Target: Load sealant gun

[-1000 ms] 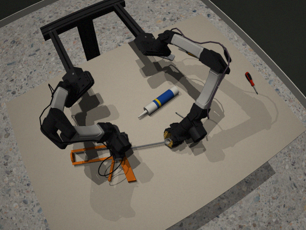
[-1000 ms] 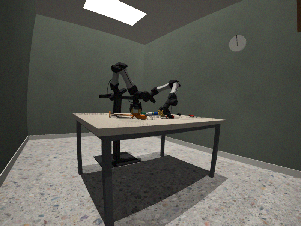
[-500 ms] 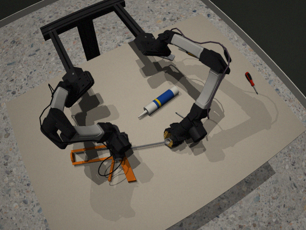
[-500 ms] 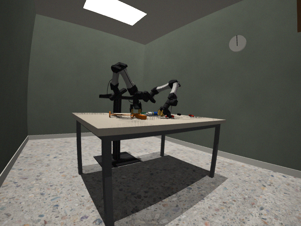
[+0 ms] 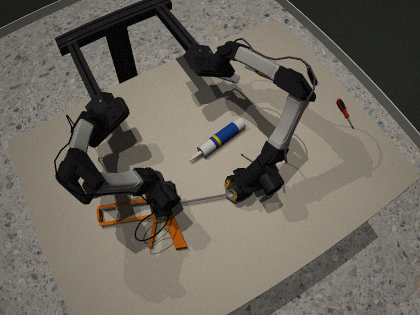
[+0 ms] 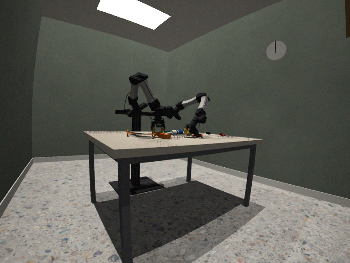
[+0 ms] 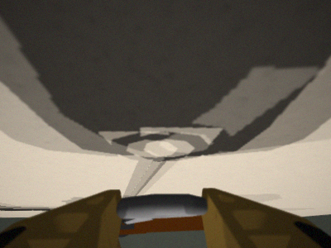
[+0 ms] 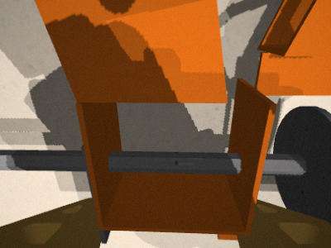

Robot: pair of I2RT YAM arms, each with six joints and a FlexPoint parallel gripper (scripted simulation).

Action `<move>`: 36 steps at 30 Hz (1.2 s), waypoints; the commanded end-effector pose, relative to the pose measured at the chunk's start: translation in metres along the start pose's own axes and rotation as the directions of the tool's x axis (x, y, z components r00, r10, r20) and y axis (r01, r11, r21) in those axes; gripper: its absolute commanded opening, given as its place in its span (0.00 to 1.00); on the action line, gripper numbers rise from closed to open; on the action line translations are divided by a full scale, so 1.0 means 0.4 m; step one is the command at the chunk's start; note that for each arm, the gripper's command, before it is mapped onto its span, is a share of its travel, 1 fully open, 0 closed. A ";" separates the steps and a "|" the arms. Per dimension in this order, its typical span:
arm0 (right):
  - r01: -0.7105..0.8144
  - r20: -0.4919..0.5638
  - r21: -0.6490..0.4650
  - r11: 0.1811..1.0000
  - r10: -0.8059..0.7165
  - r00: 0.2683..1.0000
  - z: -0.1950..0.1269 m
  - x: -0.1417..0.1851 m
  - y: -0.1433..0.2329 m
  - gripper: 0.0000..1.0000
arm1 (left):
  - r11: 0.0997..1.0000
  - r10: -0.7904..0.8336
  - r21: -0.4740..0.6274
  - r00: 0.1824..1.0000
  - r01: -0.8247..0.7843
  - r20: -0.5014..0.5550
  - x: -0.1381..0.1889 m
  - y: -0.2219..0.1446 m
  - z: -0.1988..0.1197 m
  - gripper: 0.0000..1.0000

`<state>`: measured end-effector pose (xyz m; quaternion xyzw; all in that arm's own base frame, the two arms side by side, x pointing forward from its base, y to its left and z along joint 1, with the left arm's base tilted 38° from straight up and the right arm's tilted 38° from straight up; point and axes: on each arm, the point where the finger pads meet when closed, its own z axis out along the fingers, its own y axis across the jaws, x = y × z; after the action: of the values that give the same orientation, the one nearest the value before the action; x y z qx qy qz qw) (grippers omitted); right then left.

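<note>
Orange metal forms the sealant gun point(image 5: 126, 220) point(image 6: 164, 136) point(image 8: 165, 207), lying on the desk point(image 5: 84, 264) point(image 6: 186, 146), its front ring point(image 5: 99, 215) point(image 6: 127, 133) at the far left of the top view. The space between its side rails holds no cartridge. Next come the trigger point(image 5: 153, 234) and handle point(image 5: 178, 234), both slanting toward the lower edge. Over them, the right hand point(image 5: 162, 212) point(image 6: 158, 129) point(image 8: 169, 207) reaches down, fingers clamped across the gun's housing. A sliver of dark plate point(image 8: 105, 236) shows beside one finger in its wrist view, and a dark disc point(image 8: 314, 124) stands near the housing on the opposite side.

From the housing, the grey plunger rod point(image 5: 203, 198) point(image 8: 174, 163) runs out to the left hand point(image 5: 231, 190) point(image 6: 187, 131) point(image 7: 162, 207). Those fingers are clamped on the rod's ringed end point(image 5: 231, 194) point(image 7: 162, 206).

The cartridge point(image 5: 222, 136) point(image 6: 178, 132), white and blue with a yellow band, lies on its side outside the gun, apart from both hands, nozzle point(image 5: 195, 157) pointing down and left in the top view. Farther right, past the left arm point(image 5: 286, 118) point(image 6: 202, 103), lies a red and black screwdriver point(image 5: 342, 108) point(image 6: 222, 134). Grey and yellow items point(image 5: 262, 74) are partly covered by that arm.
</note>
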<state>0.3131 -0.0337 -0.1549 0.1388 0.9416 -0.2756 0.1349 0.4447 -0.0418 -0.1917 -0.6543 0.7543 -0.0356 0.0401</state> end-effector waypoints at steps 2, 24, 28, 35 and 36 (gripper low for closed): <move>-0.062 0.066 0.068 0.996 0.058 0.996 -0.012 -0.051 -0.043 0.03 | 0.997 -0.007 0.082 0.994 -0.002 0.111 -0.109 -0.083 -0.100 0.00; -0.067 0.071 0.065 0.996 0.062 0.996 -0.012 -0.055 -0.042 0.03 | 0.998 0.002 0.057 0.998 -0.005 0.057 -0.084 -0.054 -0.084 0.00; -0.067 0.071 0.065 0.996 0.062 0.996 -0.012 -0.055 -0.042 0.03 | 0.998 0.003 0.057 0.998 -0.006 0.058 -0.102 -0.055 -0.095 0.00; -0.067 0.071 0.065 0.996 0.062 0.996 -0.012 -0.055 -0.042 0.03 | 0.999 0.003 0.047 0.998 -0.006 0.057 -0.118 -0.048 -0.100 0.00; -0.067 0.071 0.065 0.996 0.062 0.996 -0.012 -0.055 -0.042 0.03 | 0.998 -0.002 0.059 0.998 -0.002 0.059 -0.130 -0.060 -0.113 0.00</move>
<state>0.3118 -0.0329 -0.1555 0.1357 0.9428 -0.2748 0.1314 0.4415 -0.0395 -0.1908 -0.6547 0.7538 -0.0532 0.0177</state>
